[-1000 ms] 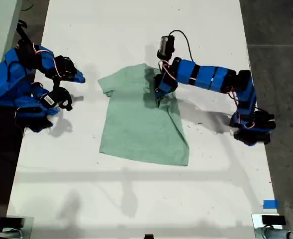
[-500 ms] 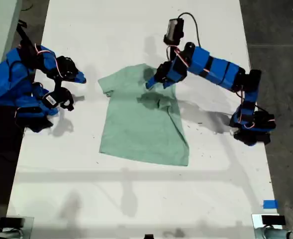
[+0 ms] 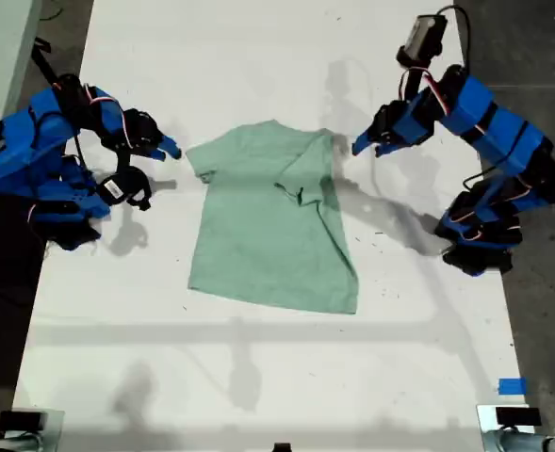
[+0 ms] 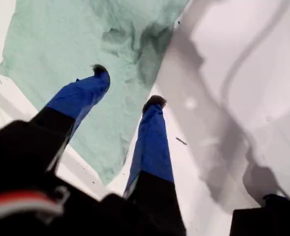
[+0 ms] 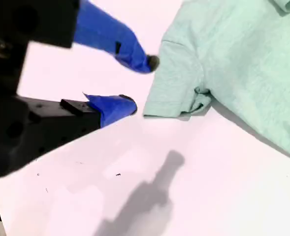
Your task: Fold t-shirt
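The pale mint-green t-shirt (image 3: 258,235) lies flat on the white table (image 3: 258,377), collar toward the far edge. Its sleeve (image 3: 307,174) on the exterior view's right is folded inward onto the body. My first gripper (image 3: 364,143) hovers open above the table just off that side of the shirt, holding nothing; its wrist view shows the open first gripper (image 4: 127,87) over the t-shirt (image 4: 61,49). My second gripper (image 3: 164,160) stands open on the exterior view's left, close to the other sleeve (image 5: 177,83) without touching it; its wrist view shows the open second gripper (image 5: 141,83) holding nothing.
Dark floor borders the table on the exterior view's right. A blue tape mark (image 3: 511,386) and a small device (image 3: 508,419) sit near the table's front corner on that side. The first arm's base (image 3: 475,245) stands beside the shirt.
My first gripper has let go of the folded sleeve, risen and pulled back toward the exterior view's right. The second arm has edged slightly toward the shirt.
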`<control>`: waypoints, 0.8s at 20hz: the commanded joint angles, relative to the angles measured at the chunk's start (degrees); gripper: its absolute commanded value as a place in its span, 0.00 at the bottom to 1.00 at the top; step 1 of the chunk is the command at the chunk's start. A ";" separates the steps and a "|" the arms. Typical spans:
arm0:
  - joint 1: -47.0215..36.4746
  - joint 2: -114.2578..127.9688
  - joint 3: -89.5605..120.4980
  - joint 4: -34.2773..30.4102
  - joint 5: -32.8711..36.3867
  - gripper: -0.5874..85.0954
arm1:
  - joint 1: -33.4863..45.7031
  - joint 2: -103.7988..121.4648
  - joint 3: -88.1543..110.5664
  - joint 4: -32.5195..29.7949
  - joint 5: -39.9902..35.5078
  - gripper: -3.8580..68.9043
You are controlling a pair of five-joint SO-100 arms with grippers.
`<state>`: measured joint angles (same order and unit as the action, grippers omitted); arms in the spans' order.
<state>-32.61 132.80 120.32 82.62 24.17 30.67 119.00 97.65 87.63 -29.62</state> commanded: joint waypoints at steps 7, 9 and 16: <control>-8.96 -12.74 -8.35 -2.72 7.65 0.34 | 0.00 15.03 11.60 -5.10 2.11 0.28; -10.37 -15.12 -8.09 -4.48 8.09 0.34 | -0.09 15.73 12.74 -5.45 2.11 0.28; -10.37 -25.49 -8.44 -12.04 7.56 0.34 | -0.44 16.87 14.06 -5.80 2.20 0.28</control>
<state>-42.19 108.19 115.14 72.77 31.73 30.67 133.24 112.15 83.85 -27.95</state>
